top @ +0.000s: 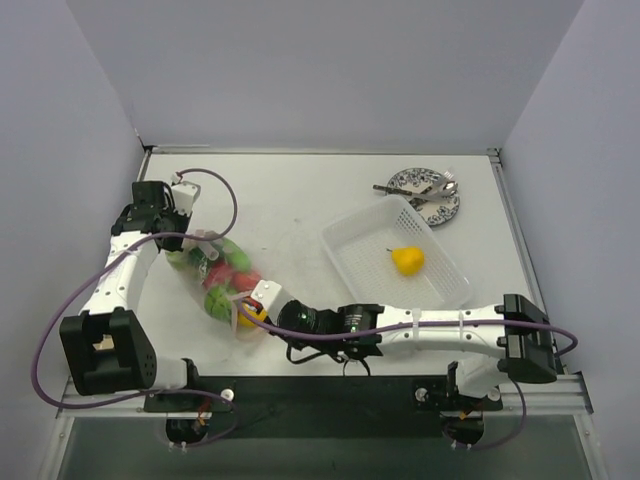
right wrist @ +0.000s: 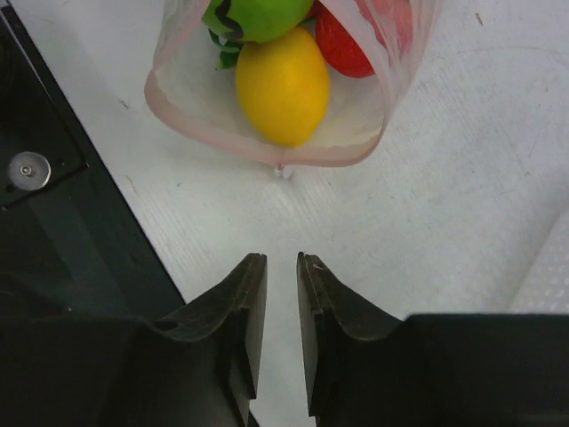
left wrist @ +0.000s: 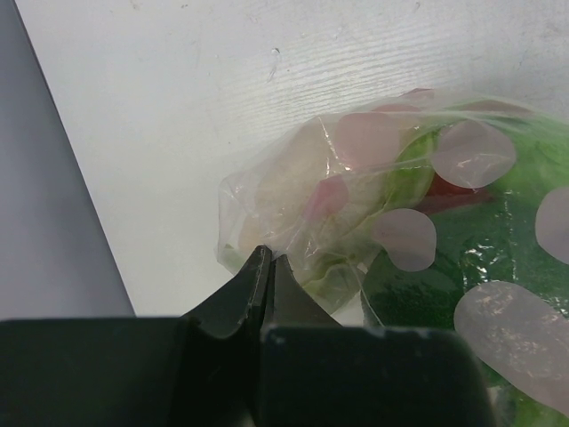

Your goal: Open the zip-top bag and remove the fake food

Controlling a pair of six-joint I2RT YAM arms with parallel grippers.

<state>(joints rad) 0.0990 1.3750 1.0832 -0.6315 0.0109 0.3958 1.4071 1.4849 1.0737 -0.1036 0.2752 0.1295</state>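
On the left of the table (top: 300,190), the bag (top: 225,270) lies w/ its pink-edged mouth open toward the right claw (right wrist: 280,260). That claw's jaws sit slightly apart, gripping nothing, just short of the mouth. Toy food (top: 215,298) inside incl. a lemon (right wrist: 283,84) plus green & red pieces. Left claw (left wrist: 269,258) is pressed together on the bag's far end. One yellow fruit (top: 407,260) sits in the white tray (top: 365,235), near a plate (top: 405,180).

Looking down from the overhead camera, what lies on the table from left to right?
Clear plastic zip-top bag of red, green and yellow fake food → rigid white mesh tray holding one yellow plastic fruit.
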